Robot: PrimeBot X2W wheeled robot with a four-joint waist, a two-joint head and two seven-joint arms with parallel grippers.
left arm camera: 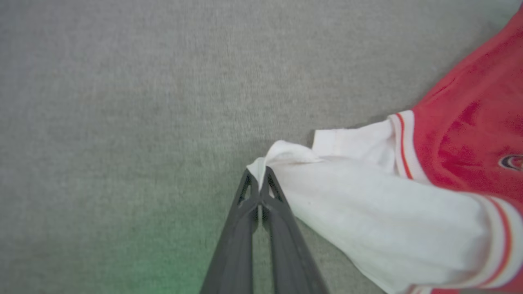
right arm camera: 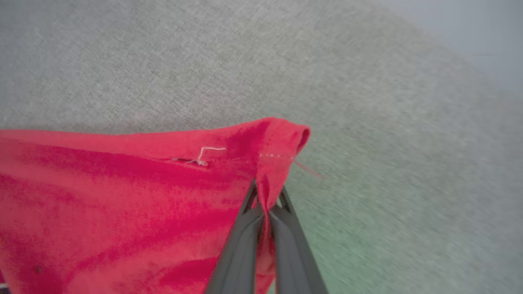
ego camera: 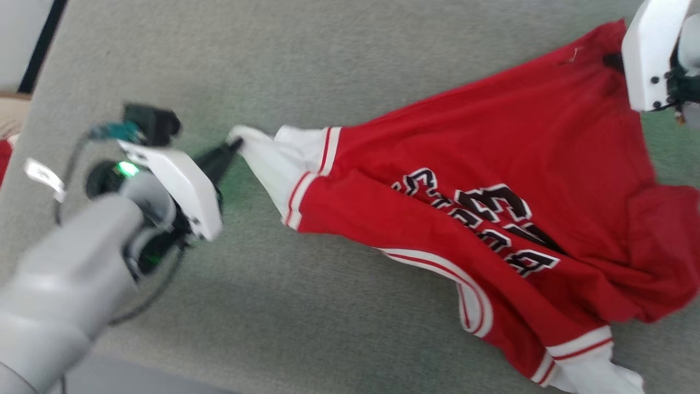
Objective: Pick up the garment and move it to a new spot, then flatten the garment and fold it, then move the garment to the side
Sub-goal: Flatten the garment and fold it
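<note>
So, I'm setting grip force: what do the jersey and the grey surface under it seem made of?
The jersey: soft matte knit cloth, perhaps cotton or polyester; it creases and bunches where the right gripper pinches its stitched hem. The grey surface: matte, finely flecked woven fabric or short-pile carpet, judging by its grainy texture.

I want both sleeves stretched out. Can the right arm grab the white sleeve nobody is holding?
Probably not yet: the right gripper is shut on a red corner of the garment and must let go first. The free sleeve itself lies uncovered.
</note>
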